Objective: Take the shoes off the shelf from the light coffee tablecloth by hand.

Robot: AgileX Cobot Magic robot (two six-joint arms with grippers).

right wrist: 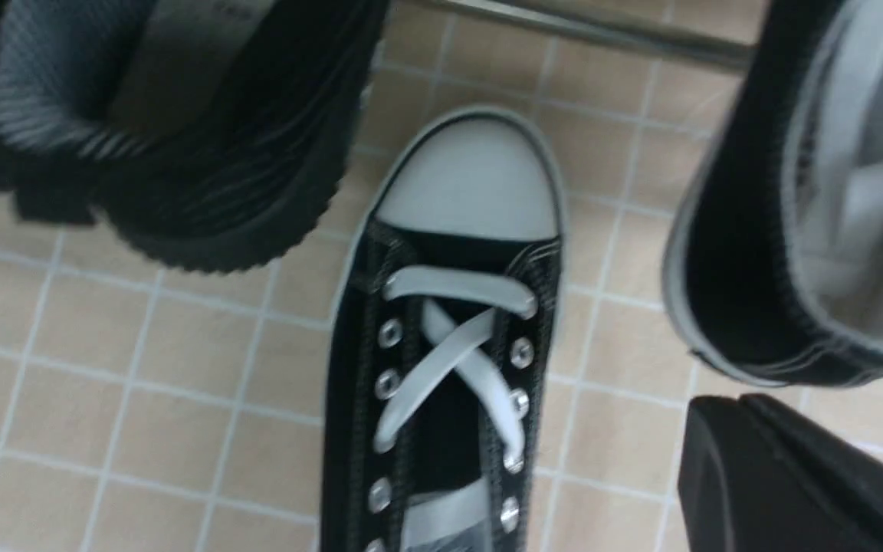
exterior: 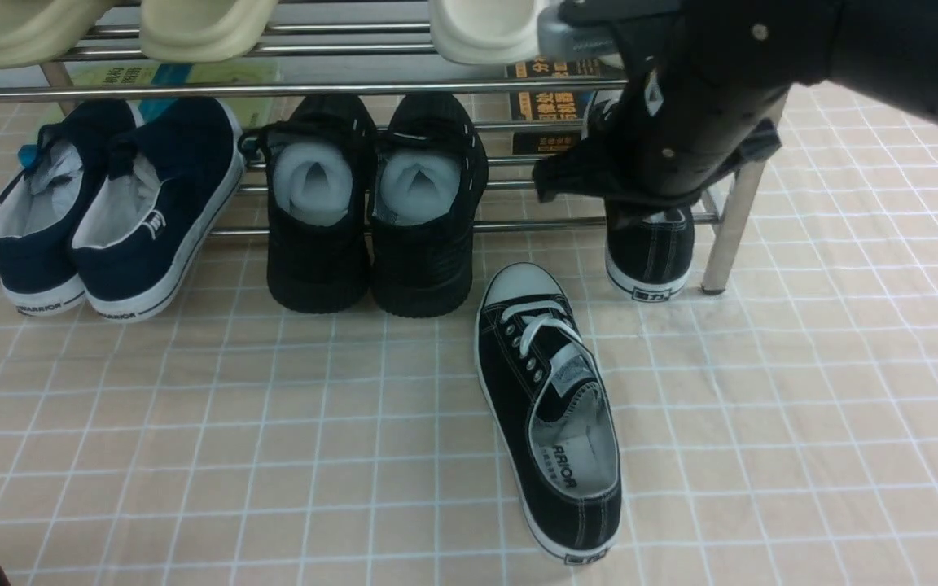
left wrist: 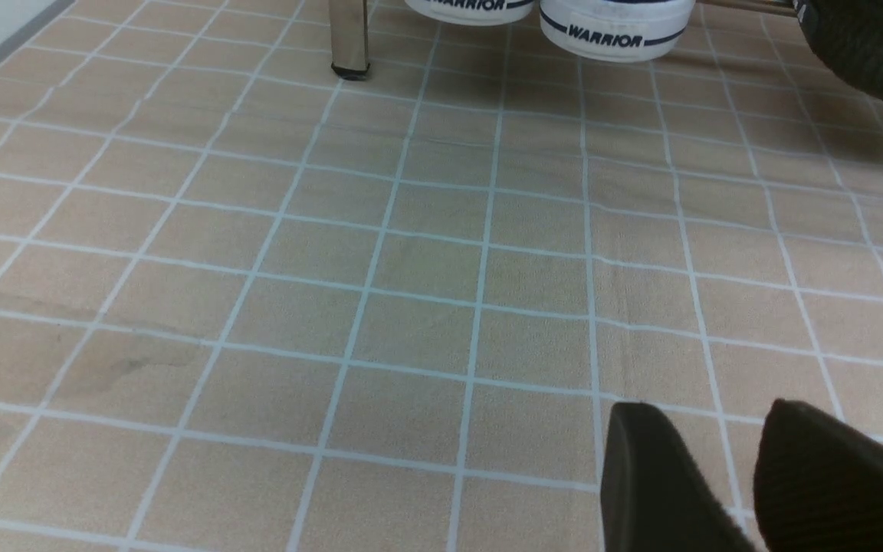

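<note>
One black canvas sneaker with white laces [exterior: 549,415] lies on the light coffee tablecloth [exterior: 192,456] in front of the shelf [exterior: 273,88], toe toward it. It also shows in the right wrist view [right wrist: 441,345]. Its mate [exterior: 650,254] stands on the shelf's lower tier at the right end, heel outward, partly hidden by my right arm [exterior: 681,122]. In the right wrist view the mate [right wrist: 756,291] is just beyond my right gripper [right wrist: 710,410], which is shut and empty above the cloth. My left gripper [left wrist: 710,414] is open and empty, low over bare cloth [left wrist: 411,268].
The lower tier also holds an all-black pair with pale grey insides and navy slip-ons [exterior: 111,203], whose heels show in the left wrist view [left wrist: 610,31]. Cream slippers [exterior: 192,24] sit on the upper tier. A shelf leg [exterior: 729,236] stands right of the mate.
</note>
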